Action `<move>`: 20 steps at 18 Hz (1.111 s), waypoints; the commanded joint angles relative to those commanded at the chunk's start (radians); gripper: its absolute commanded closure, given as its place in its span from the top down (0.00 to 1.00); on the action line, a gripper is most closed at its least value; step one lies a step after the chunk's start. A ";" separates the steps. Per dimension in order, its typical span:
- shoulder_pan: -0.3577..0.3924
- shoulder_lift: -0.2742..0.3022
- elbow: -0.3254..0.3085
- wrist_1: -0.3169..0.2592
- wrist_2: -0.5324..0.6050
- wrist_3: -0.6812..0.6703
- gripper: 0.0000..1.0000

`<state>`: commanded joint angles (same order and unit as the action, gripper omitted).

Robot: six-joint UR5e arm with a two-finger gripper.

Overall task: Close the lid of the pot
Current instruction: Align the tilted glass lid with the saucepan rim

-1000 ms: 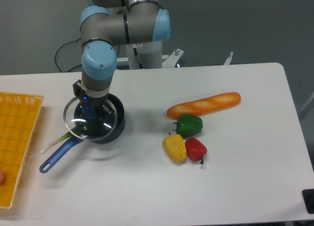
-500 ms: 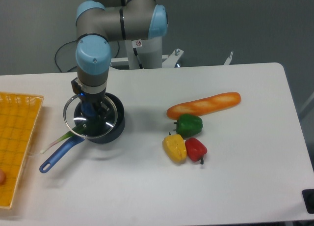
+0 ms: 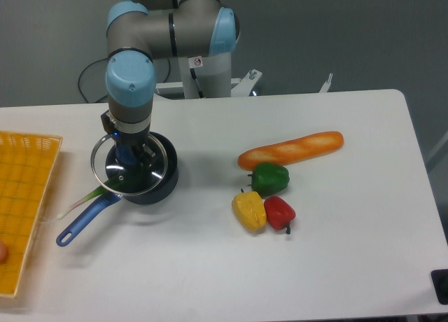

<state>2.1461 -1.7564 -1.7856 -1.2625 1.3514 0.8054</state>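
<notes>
The dark-blue pot (image 3: pixel 155 185) stands on the white table at the left, its lighter-blue handle (image 3: pixel 80 222) pointing toward the front left. The glass lid (image 3: pixel 112 169) with a thin metal rim hangs over the pot, offset slightly to the left of it. My gripper (image 3: pixel 132 157) points straight down at the lid's centre and is shut on the lid's knob, which is mostly hidden between the fingers. I cannot tell whether the lid's rim touches the pot.
An orange mesh basket (image 3: pixel 24 196) lies at the left edge. A green stalk (image 3: pixel 82 198) lies beside the pot handle. A baguette (image 3: pixel 290 149), a green pepper (image 3: pixel 269 177), a yellow pepper (image 3: pixel 250 210) and a red pepper (image 3: pixel 280 211) lie to the right.
The arm's wrist has shifted a little to the left. The lid has stayed over the pot, nearly in the same place.
</notes>
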 joint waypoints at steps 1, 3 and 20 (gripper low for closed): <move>-0.005 -0.002 0.000 0.002 0.002 -0.003 0.52; -0.008 -0.003 -0.002 0.003 0.002 -0.005 0.52; -0.022 -0.021 -0.009 0.008 0.000 -0.026 0.53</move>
<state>2.1246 -1.7779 -1.7948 -1.2548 1.3514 0.7792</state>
